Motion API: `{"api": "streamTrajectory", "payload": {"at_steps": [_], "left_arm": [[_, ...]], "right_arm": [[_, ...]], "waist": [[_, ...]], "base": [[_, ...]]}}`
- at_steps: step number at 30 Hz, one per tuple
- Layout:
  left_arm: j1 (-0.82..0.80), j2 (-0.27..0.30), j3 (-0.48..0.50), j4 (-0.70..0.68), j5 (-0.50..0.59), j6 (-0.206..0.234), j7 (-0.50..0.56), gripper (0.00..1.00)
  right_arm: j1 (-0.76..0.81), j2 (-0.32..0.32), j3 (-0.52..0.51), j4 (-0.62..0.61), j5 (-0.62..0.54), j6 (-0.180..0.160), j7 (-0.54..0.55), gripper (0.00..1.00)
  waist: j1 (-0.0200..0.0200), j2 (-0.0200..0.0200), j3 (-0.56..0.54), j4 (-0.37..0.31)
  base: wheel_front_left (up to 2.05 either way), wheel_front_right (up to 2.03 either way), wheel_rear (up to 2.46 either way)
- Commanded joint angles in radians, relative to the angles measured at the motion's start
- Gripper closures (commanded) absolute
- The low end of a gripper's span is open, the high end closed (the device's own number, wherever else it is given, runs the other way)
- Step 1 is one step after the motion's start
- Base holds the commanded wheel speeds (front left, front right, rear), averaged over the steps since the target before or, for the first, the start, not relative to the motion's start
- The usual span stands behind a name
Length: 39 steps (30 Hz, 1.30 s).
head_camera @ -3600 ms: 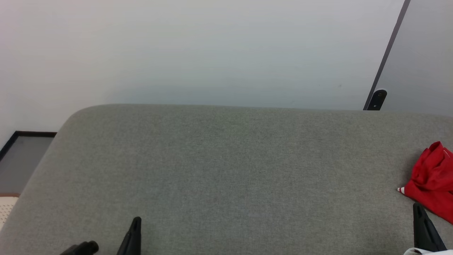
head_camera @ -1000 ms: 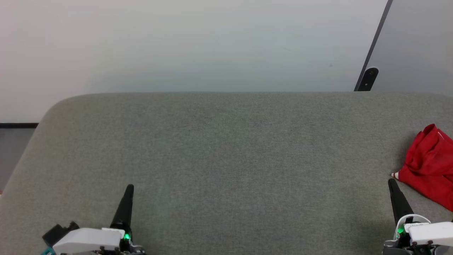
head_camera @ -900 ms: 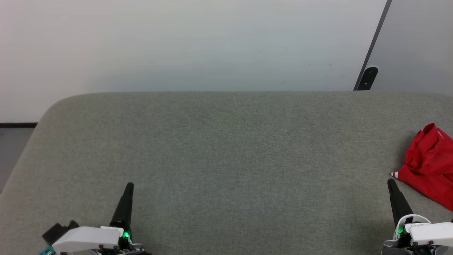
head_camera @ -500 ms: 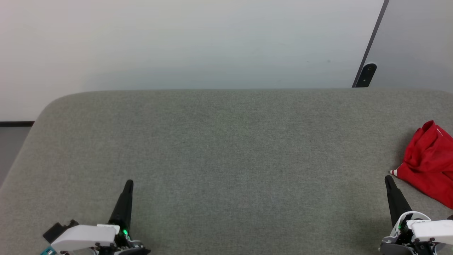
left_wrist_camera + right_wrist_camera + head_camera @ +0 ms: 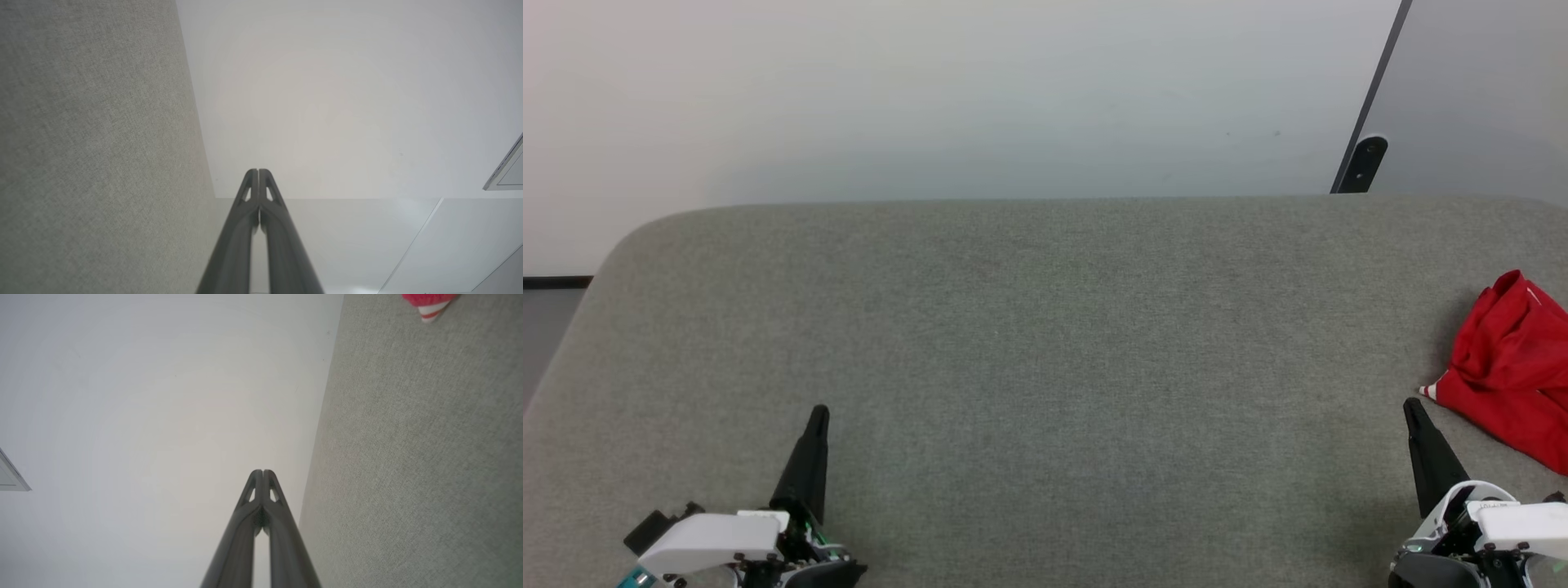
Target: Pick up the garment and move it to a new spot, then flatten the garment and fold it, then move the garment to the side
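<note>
Red garment [image 5: 1509, 367] lies beside right end effector [image 5: 1410, 407].

The garment [image 5: 1507, 367] runs off the right edge (how far, unclear).

A grey upholstered surface [image 5: 1045, 343] is recorded, its far left corner rounded. Behind it a plain white wall [image 5: 931, 98] is seen; behind its right end, a dark-edged grey panel [image 5: 1486, 90].
</note>
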Motion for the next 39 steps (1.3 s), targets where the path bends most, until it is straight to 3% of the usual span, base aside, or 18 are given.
{"api": "streamTrajectory", "payload": {"at_steps": [1,39], "left_arm": [[-0.013,-0.002,0.004,0.002,-0.006,-0.003,0.004,1.0],[-0.012,-0.002,0.004,0.001,-0.006,-0.003,0.004,1.0]], "right_arm": [[-0.017,0.004,0.004,0.001,0.009,-0.001,0.003,1.0],[-0.012,0.004,0.004,0.001,0.009,-0.001,0.003,1.0]], "waist": [[0.0,-0.0001,0.001,0.0],[0.0,-0.0001,0.001,0.0]], "base": [[0.0,0.0,0.0],[0.0,0.0,0.0]]}}
